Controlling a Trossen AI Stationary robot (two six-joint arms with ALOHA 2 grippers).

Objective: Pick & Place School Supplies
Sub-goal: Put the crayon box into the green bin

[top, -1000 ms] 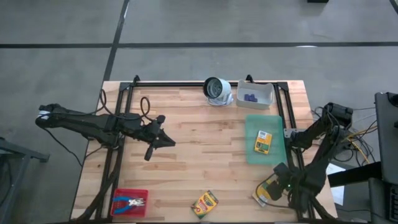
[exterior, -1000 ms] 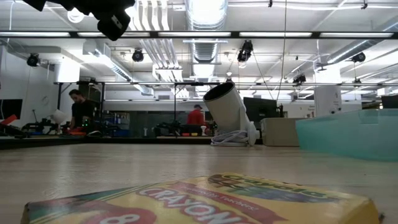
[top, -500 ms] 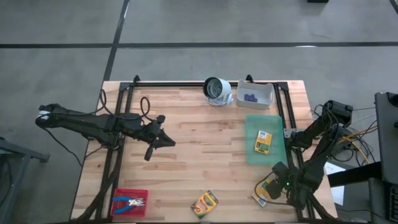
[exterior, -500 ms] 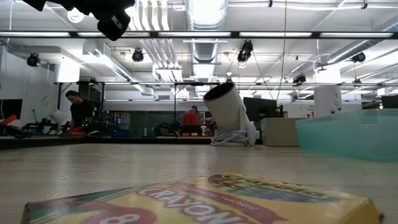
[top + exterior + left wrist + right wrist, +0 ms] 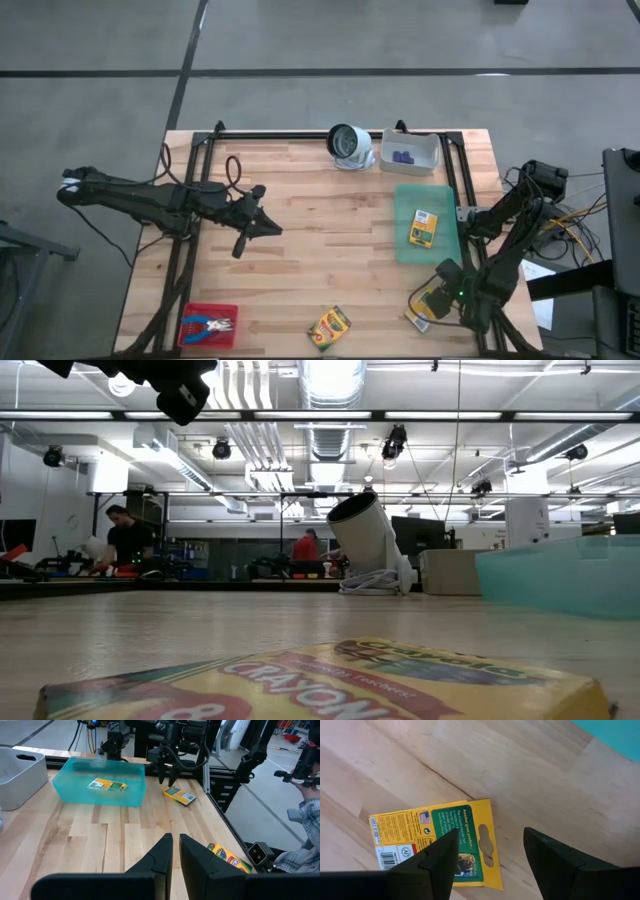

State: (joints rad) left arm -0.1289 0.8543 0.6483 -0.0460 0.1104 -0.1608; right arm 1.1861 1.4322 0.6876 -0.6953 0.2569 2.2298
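1. Counting from the near edge of the table [image 5: 300, 250], one crayon box [image 5: 329, 326] lies loose on the wood and is yet to be placed; it also fills the bottom of the low view.
2. Sitting in the red tray [image 5: 207, 326] at the near left corner is one blue-handled scissor-like tool [image 5: 214, 324]; whether that is its final place I cannot tell.
3. Hovering at the near right corner, the right end effector [image 5: 437, 303] has its fingers about half open just above a second crayon box [image 5: 437, 840], which lies flat on the wood and is not gripped; I judge this box to be the one in hand.
4. Resting in the green tray [image 5: 402, 245], farther back on the right, is the third crayon box [image 5: 424, 228], apparently already placed. That makes three boxes: one placed, two left.
5. Waiting over the left middle of the table, the left end effector [image 5: 240, 243] is nearly closed and holds nothing.
6. Lying in the white bin [image 5: 430, 160] at the far edge are a few purple pieces [image 5: 402, 156], too small to count exactly.
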